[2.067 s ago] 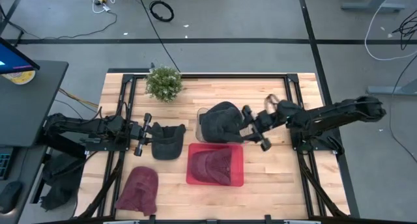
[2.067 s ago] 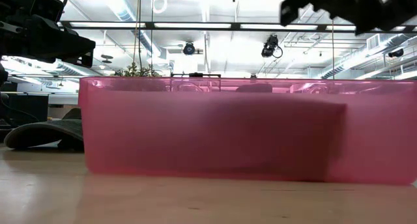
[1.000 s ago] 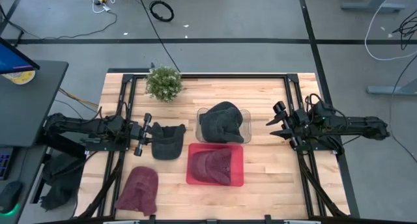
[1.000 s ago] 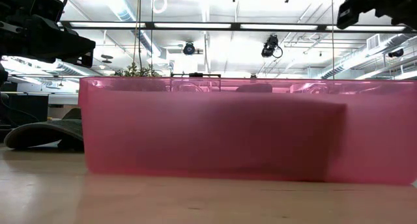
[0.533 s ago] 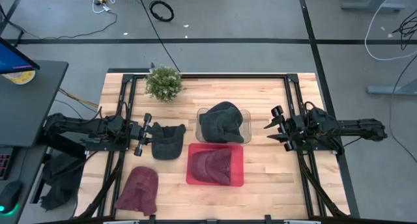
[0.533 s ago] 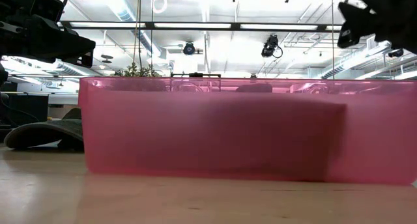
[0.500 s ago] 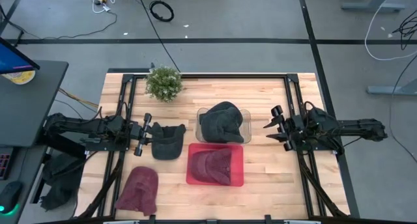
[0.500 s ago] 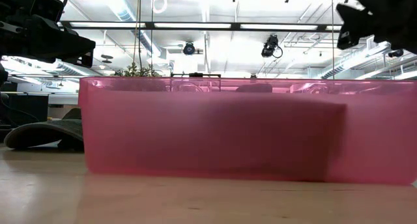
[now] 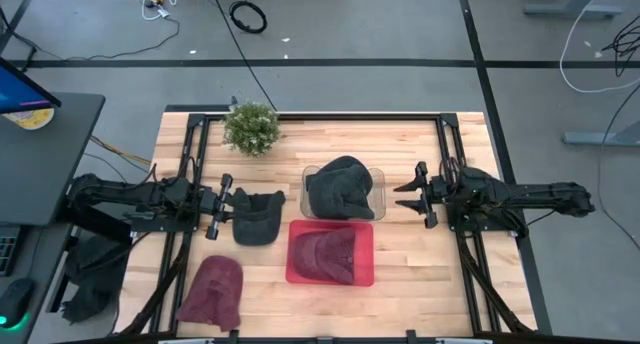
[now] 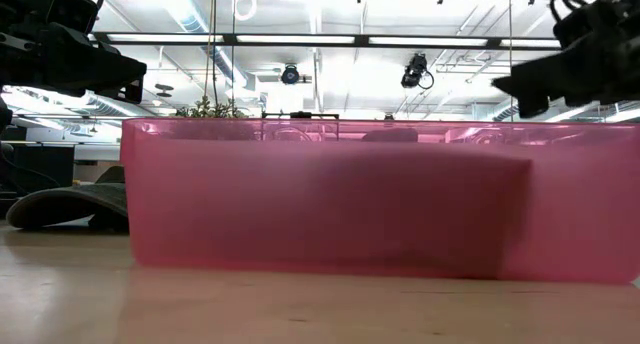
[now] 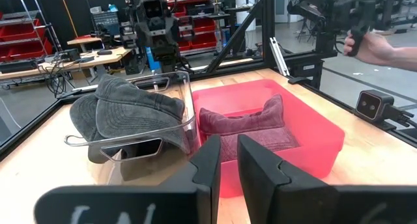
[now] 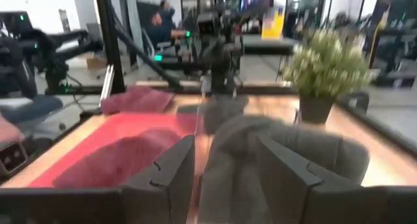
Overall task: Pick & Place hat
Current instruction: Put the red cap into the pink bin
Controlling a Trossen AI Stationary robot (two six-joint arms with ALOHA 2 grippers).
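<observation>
From table height we see the red bin (image 10: pixel 380 199) only as a frosted wall; a dark shape shows through it, too vague for us to name, and the wall runs off the picture's right edge. The dark hat (image 10: pixel 65 204) beside it is cut by the bin's corner. The right gripper (image 10: pixel 560 59) is clipped at the top right corner. In the right wrist view everything is smeared, so we cannot trace the grey hat (image 12: pixel 287 152)
</observation>
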